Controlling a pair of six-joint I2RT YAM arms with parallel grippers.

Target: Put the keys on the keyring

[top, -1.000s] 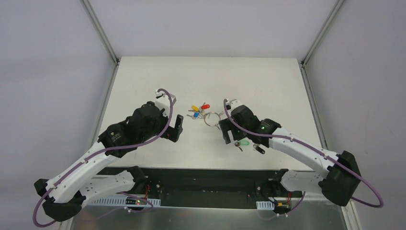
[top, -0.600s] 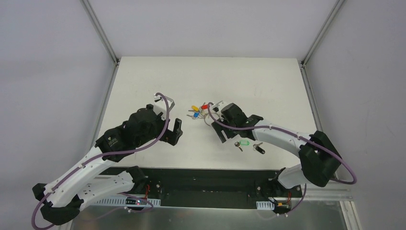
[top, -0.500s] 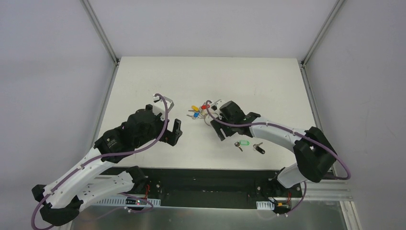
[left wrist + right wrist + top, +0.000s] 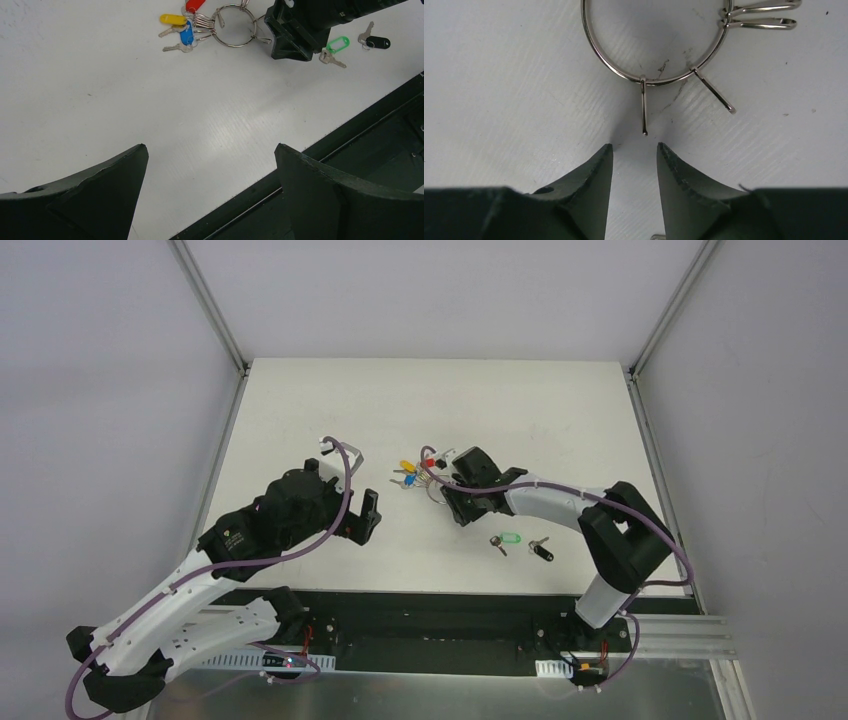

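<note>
On the counter (image 4: 330,420), the right gripper (image 4: 634,150) is hovering with jaws narrow and empty, just short of the thin metal keyring (image 4: 642,80), whose straight wire prong (image 4: 644,107) is pointing lengthwise into the gap. The green key (image 4: 510,538) and black key (image 4: 541,551), both plastic-tagged, are lying off the ring behind that gripper, toward the near edge. The left gripper (image 4: 210,150) is standing wide, well apart.

Loose green key (image 4: 508,539) beside black key (image 4: 541,551); keyring (image 4: 642,79) lies apart.

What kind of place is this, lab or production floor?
Probably a lab test cell: bare white table, plain grey walls with aluminium posts, exposed circuit boards at the near edge.
</note>
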